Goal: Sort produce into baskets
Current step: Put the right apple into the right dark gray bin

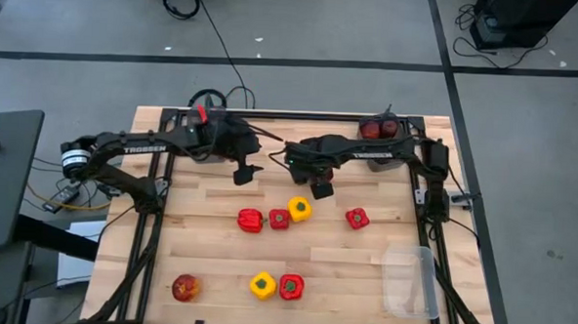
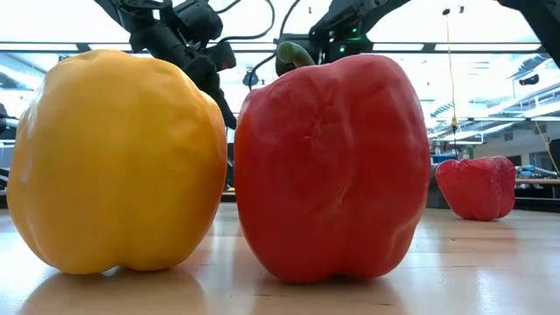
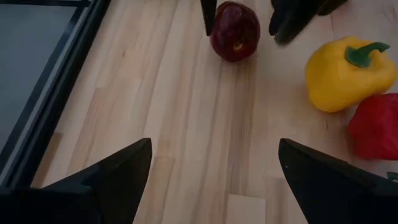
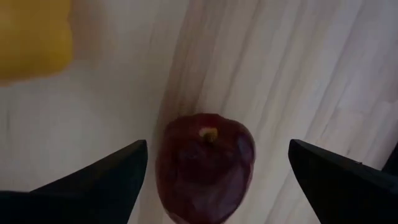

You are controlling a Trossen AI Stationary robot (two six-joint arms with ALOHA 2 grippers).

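A dark-red apple [image 4: 205, 165] stands on the wooden table [image 1: 217, 252], stem end up. My right gripper [image 4: 217, 149] hangs over it, pointing down and open, one finger on each side of the apple and apart from it. In the high view this gripper [image 1: 320, 188] covers the apple. My left gripper [image 1: 247, 172] is open to the apple's left, with only bare wood between its fingers [image 3: 214, 146]. In front of both lie a yellow pepper [image 1: 299, 209] and three red peppers [image 1: 250, 220] [image 1: 280, 218] [image 1: 357, 218].
Near the front edge lie a red-yellow apple [image 1: 185, 287], a yellow pepper [image 1: 263, 285] and a red pepper [image 1: 291, 286]. A clear basket [image 1: 409, 282] stands at the front right. A grey basket [image 1: 378, 129] with dark-red apples stands at the far right corner.
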